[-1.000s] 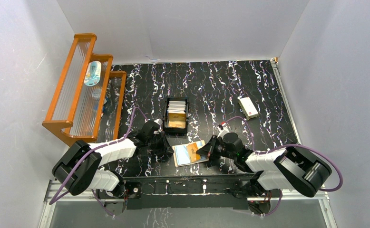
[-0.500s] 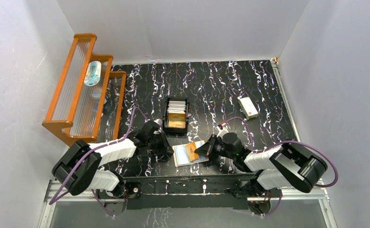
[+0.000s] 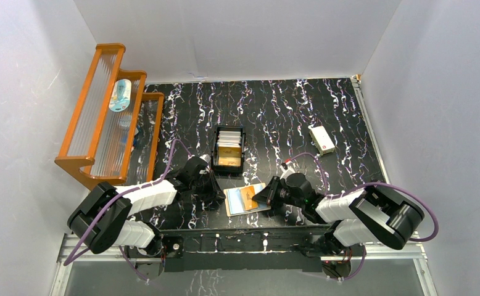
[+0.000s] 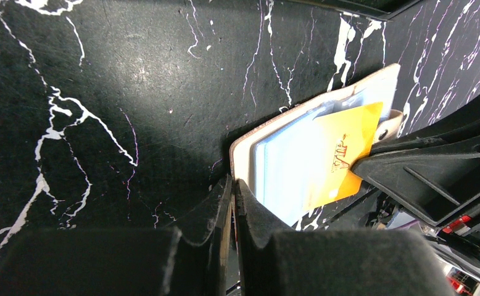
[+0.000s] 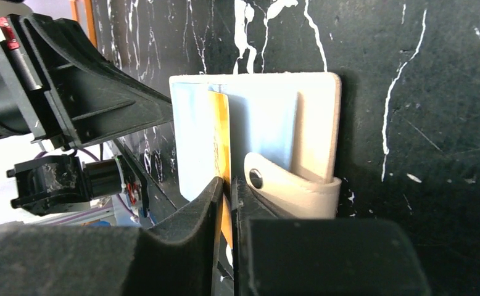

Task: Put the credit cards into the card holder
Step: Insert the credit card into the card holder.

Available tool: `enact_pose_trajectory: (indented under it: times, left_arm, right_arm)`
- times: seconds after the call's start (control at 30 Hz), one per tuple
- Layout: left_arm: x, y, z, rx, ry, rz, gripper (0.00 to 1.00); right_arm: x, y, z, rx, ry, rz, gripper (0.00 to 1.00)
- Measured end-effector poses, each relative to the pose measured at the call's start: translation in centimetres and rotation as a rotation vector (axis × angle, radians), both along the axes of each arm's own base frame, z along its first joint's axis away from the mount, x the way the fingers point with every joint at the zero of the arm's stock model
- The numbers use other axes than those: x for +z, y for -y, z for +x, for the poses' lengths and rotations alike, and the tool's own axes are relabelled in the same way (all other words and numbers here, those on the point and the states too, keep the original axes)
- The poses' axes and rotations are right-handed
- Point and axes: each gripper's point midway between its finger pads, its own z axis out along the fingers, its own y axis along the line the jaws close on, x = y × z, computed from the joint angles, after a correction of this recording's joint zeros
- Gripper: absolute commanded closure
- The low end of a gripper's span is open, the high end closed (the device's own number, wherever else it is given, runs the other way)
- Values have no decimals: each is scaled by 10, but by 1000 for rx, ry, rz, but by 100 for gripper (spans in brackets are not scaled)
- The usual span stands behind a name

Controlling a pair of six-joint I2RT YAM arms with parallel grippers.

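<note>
The tan card holder [image 3: 236, 205] lies open on the black marbled table in front of the arm bases, its clear sleeves [image 4: 287, 176] facing up. My left gripper [image 4: 232, 182] is shut on the holder's left edge. An orange-gold credit card [image 5: 219, 126] sits partly inside a sleeve. Its outer end lies between the jaws of my right gripper [image 5: 227, 180], which stand a little apart around it. The holder's snap tab [image 5: 290, 185] curls up beside the right fingers. More credit cards [image 3: 229, 139] stand in a black tray.
The black divided tray [image 3: 216, 151] stands just beyond the holder at mid table. A white box with a red mark [image 3: 321, 139] lies to the back right. An orange stepped rack [image 3: 105, 111] with a small bottle fills the left side. White walls enclose the table.
My right gripper has shifted slightly left toward the holder and its jaws have loosened on the orange card. The left gripper and the holder have stayed put.
</note>
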Motion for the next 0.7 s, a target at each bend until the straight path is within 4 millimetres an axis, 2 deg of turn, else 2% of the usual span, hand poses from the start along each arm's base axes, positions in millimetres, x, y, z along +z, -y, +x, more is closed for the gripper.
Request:
enact_pose_trajectory:
  times: [0.13, 0.3, 0.37, 0.6, 0.63, 0.7]
  left_arm:
    - [0, 0, 0, -1, 1, 0, 93]
    - [0, 1, 0, -13, 6, 5, 93]
    - [0, 1, 0, -16, 8, 6, 93]
    - [0, 1, 0, -13, 6, 5, 93]
    - [0, 1, 0, -13, 7, 5, 93]
    - [1, 1, 0, -11, 7, 7, 93]
  right_arm:
    - [-5, -2, 1, 7, -9, -29, 80]
    - [-5, -8, 5, 31, 15, -62, 90]
    - [-4, -8, 6, 42, 31, -72, 88]
    - [-1, -14, 12, 80, 69, -135, 69]
    - [-2, -15, 10, 91, 67, -148, 68]
    - [-4, -15, 10, 109, 62, -195, 78]
